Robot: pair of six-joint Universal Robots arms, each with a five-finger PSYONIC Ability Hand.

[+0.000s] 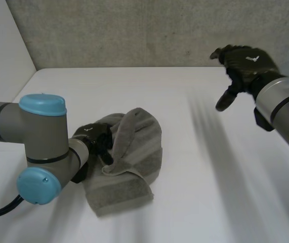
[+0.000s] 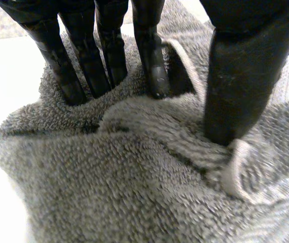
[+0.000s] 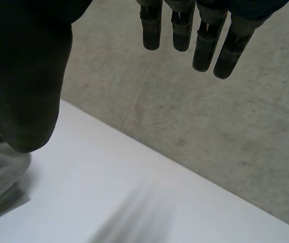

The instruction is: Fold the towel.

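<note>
Now the grey towel (image 1: pixel 139 152) lies crumpled on the white tabletop (image 1: pixel 200 202), and the left hand (image 1: pixel 94 136) sits at its 9 o'clock side, fingers (image 2: pixel 152 55) and thumb (image 2: pixel 240 76) half open around a bump of cloth. The right hand (image 1: pixel 243 61) hangs in the air at 2 o'clock, far from the towel, its fingers loose and holding nothing. I think the towel is soft, light and floppy, so grab a corner or edge, not the middle.
</note>
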